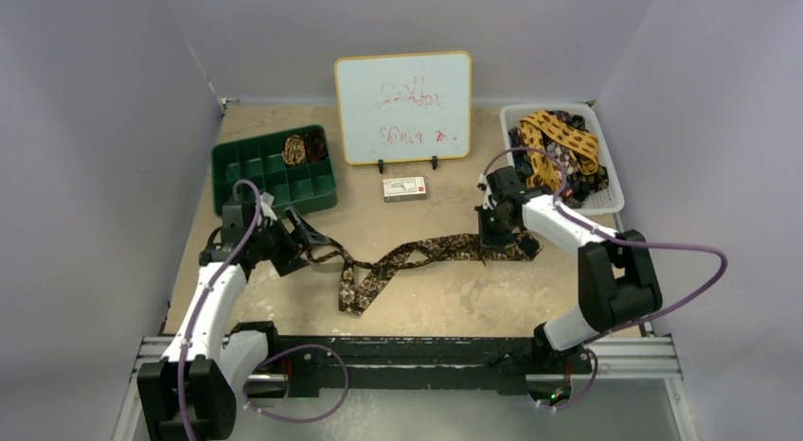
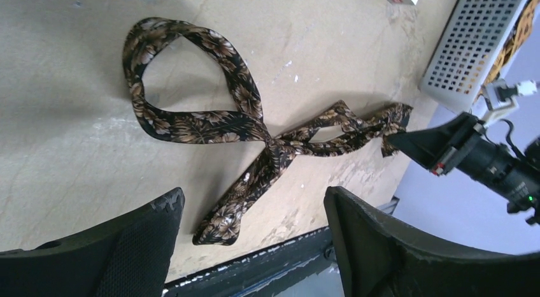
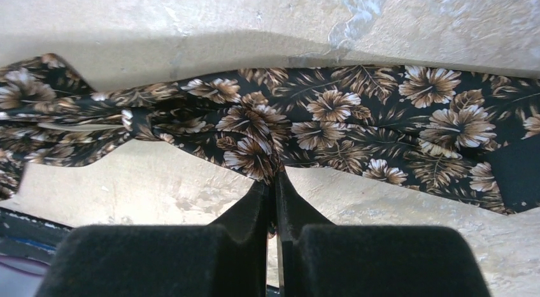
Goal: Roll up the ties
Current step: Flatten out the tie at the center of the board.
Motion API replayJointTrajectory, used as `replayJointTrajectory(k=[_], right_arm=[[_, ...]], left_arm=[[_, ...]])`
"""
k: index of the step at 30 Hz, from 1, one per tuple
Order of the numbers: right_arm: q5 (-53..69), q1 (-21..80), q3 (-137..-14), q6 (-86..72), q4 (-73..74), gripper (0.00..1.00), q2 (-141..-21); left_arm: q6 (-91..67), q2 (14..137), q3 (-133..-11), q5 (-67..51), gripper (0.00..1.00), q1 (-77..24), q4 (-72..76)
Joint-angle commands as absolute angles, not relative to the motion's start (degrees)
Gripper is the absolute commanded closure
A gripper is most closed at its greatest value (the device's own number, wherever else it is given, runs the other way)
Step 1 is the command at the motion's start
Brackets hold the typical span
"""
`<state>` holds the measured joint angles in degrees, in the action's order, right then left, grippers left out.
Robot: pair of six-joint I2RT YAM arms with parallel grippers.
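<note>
A brown floral-print tie (image 1: 407,259) lies twisted across the table between my two grippers. In the left wrist view it forms a loop (image 2: 191,80) and crosses over itself, with a folded bend lying between my fingers' tips. My left gripper (image 1: 308,235) (image 2: 253,195) is open and empty, just above the tie's left part. My right gripper (image 1: 494,240) (image 3: 275,177) is shut on the edge of the tie's wide part (image 3: 356,128), pinching the fabric at the table. It also shows in the left wrist view (image 2: 414,143) at the tie's far end.
A green compartment tray (image 1: 248,171) at the back left holds small coiled ties (image 1: 303,148). A white basket (image 1: 611,181) at the back right holds several loose ties (image 1: 559,133), some mustard yellow. A whiteboard (image 1: 404,105) and a small box (image 1: 404,187) stand at the back centre.
</note>
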<state>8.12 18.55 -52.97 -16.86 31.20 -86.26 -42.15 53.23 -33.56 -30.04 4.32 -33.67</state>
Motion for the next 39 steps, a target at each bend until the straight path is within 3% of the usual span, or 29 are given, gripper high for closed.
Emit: replayJointTrajectory(k=[1,8,15,22,28,31,34,39], right_arm=[[10.55,18.2,-55.05,-14.69,34.32,0.94,-87.9],[10.35,18.2,-55.98,-13.73,34.99,0.93,-87.9],[10.99,18.24,-56.23,-12.82,35.23,0.93,-87.74],[11.43,18.21,-55.99,-12.57,35.07,0.93,-87.01],[12.04,18.19,-55.9,-12.31,35.02,0.93,-86.85],[11.62,18.19,-56.29,-12.16,35.48,0.93,-86.88],[10.49,18.05,-56.87,-12.21,35.85,0.93,-87.2],[9.44,16.49,-57.79,-12.06,36.32,0.94,-88.42]], left_arm=[[-40.55,52.85,-32.72,-34.5,0.22,3.02,-29.83],[-45.15,58.46,-31.47,-27.18,0.26,1.11,-28.2],[-52.71,54.1,-28.85,-18.27,0.25,1.11,-28.01],[-55.56,63.87,-28.76,-17.87,0.31,0.97,-22.34],[-54.54,70.77,-29.27,-18.8,0.52,0.35,-17.0],[-52.08,72.24,-30.29,-19.71,0.8,0.36,-17.2],[-48.28,70.44,-33.09,-18.73,1.0,0.35,-21.88],[-40.34,65.53,-40.54,-15.14,1.0,0.35,-33.1]])
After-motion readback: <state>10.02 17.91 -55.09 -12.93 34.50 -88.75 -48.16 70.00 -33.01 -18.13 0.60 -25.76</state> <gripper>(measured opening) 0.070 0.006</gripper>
